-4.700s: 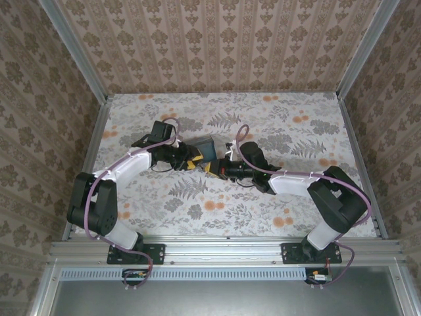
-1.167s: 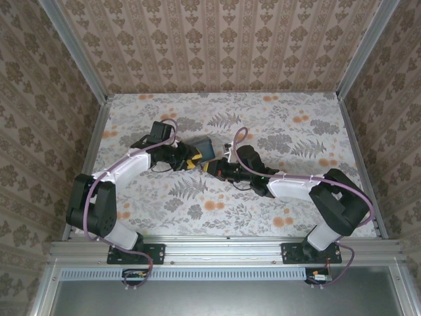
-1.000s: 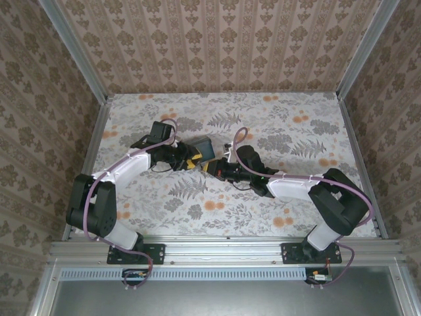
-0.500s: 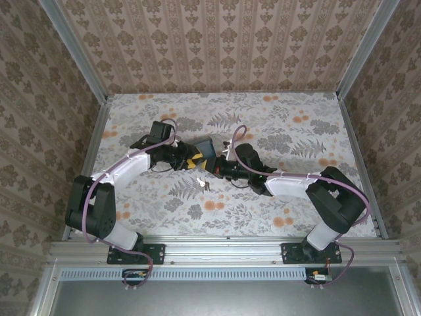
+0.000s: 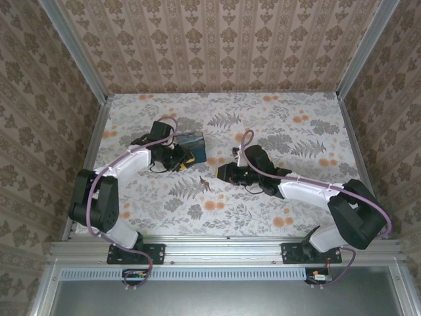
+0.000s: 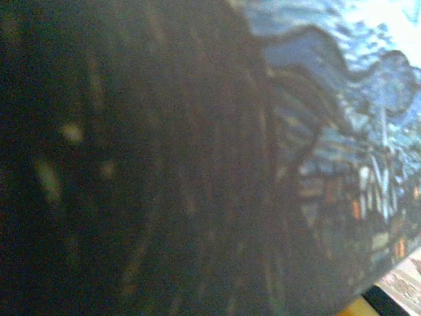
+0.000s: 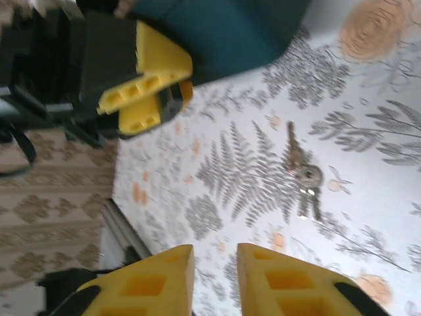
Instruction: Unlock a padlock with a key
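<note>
Starting with the overhead view, you have the left gripper (image 5: pixel 179 155) clamped on the dark blue, picture-printed rectangular padlock (image 5: pixel 193 145), left of centre on the floral-patterned table (image 5: pixel 283 118). The right gripper (image 5: pixel 222 172) sits near it with nothing in it. The small metal key on its ring (image 5: pixel 204 184) lies flat on the table between the two grippers, a little nearer the arm bases and touching neither; it is too small here to tell which way it points. At the left wrist, the camera is hard up against the padlock (image 6: pixel 322 118), so you get a blurred blue printed face beside a dark mass and no keyhole or shackle you can make out. At the right wrist, the right gripper (image 7: pixel 215 270) has its yellow fingers parted by a narrow, empty gap. The key (image 7: pixel 301 172) lies beyond them, its long axis running roughly top to bottom of the picture. One blade points up and slightly left from the ring, toward the padlock (image 7: pixel 223 29) and the left gripper's yellow finger (image 7: pixel 141 92), and another piece trails downward. Your risk is the pickup. A thin key flat on the cloth may skid from the fingertips, and a pinch on the ring rather than the bow would leave the blade swinging, unable to find a keyhole you cannot see.
</note>
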`<action>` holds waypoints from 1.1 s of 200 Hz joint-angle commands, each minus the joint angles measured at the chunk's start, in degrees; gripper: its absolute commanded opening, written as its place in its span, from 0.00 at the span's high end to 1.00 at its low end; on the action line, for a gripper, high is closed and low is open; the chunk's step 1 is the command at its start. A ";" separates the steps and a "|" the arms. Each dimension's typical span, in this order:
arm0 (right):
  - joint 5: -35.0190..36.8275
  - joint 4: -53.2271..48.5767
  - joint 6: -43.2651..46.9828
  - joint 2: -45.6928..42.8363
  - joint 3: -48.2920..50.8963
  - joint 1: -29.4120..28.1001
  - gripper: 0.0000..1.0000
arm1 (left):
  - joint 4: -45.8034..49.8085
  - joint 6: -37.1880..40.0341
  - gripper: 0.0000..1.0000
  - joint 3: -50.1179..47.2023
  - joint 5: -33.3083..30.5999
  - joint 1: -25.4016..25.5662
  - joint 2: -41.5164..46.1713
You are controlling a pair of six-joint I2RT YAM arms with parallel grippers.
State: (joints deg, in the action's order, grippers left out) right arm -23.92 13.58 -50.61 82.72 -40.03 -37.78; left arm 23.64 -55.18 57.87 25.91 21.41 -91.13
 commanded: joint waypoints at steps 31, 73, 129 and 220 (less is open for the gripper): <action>0.52 -1.76 11.46 10.21 -3.75 -1.31 0.57 | -14.29 2.25 1.00 -1.03 -3.91 1.20 -9.28; 4.85 -3.19 17.13 16.99 -10.68 -3.19 0.54 | -18.51 0.57 0.78 -5.91 -3.49 1.63 -8.86; 8.26 -13.62 27.40 24.36 -21.47 -4.81 0.53 | -5.23 4.05 0.54 -5.44 -2.43 0.20 1.25; 13.73 -22.86 32.52 29.85 -27.05 -7.78 0.54 | 8.92 6.76 0.51 -15.33 -4.49 -12.63 23.52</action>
State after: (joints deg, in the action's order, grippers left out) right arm -13.17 -5.19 -20.51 110.59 -64.64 -43.81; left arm 27.55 -50.17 45.65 21.76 11.03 -70.50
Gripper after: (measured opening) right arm 0.464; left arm 0.492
